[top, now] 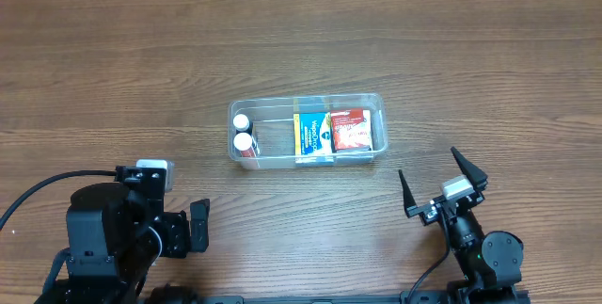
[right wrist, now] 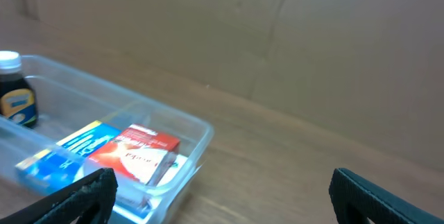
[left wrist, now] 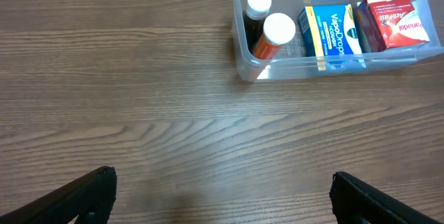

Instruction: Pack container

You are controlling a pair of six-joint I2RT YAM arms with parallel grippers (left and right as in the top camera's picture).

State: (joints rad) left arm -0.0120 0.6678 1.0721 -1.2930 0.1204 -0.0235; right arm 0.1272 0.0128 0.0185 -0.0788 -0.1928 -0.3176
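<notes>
The clear container [top: 376, 102] stands at the middle of the table. It holds two white-capped bottles [top: 243, 133] at its left end, a blue box [top: 311, 133] in the middle and a red box [top: 351, 129] at its right end. The left wrist view shows the container [left wrist: 241, 61] with the bottles [left wrist: 277, 30], blue box [left wrist: 329, 33] and red box [left wrist: 395, 23]. The right wrist view shows the container [right wrist: 201, 130], red box [right wrist: 135, 154] and blue box [right wrist: 62, 154]. My left gripper [top: 193, 227] is open and empty, near the front left. My right gripper [top: 437, 184] is open and empty, front right of the container.
The wooden table [top: 301, 40] runs all round the container. A brown cardboard wall [right wrist: 277, 37] stands behind the table's far edge in the right wrist view.
</notes>
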